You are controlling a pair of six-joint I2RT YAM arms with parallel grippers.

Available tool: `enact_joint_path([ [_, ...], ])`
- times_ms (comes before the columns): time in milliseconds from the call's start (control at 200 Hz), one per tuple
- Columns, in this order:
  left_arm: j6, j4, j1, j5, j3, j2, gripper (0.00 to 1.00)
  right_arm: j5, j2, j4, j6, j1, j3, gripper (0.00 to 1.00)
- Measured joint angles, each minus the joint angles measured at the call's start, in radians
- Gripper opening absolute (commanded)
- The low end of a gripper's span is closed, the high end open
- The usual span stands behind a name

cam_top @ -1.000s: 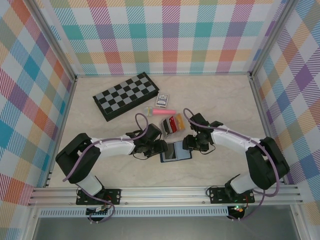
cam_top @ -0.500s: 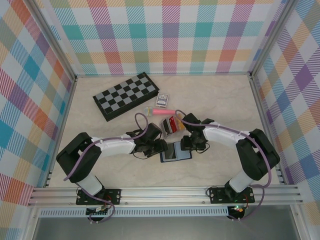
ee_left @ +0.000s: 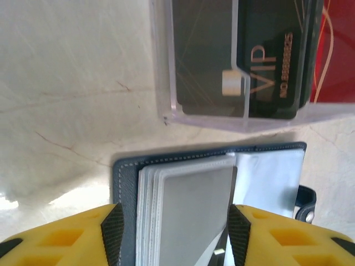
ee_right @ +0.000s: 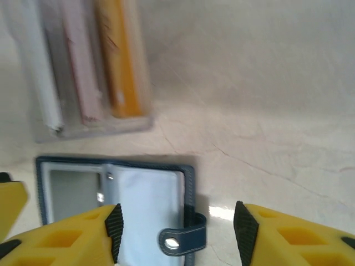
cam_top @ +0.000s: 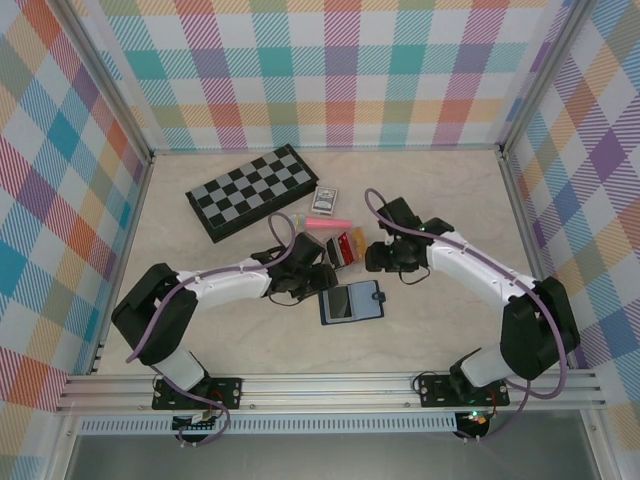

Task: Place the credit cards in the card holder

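Near the middle of the table [cam_top: 430, 200], the navy card holder [cam_top: 351, 302] lies open and flat. Just behind it sits a clear box [cam_top: 343, 248] with the credit cards [ee_left: 266, 55] inside; a black one says VIP. Both the left gripper [ee_left: 175, 221] and the right gripper [ee_right: 178, 221] hang just behind the card holder, fingers apart, holding nothing.

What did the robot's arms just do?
Both backed off the open card holder: the left gripper and right gripper lifted and shifted slightly toward the back, beside the clear box, both open and empty. The card holder, box and chessboard stayed put.
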Motion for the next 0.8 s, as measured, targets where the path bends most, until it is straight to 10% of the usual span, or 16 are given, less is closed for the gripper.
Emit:
enact_joint_path([
  [800,0.008,-0.003,0.169,0.076,0.223,0.191,0.53,0.09,0.364,-0.075,-0.111,-0.011,0.34,0.51],
])
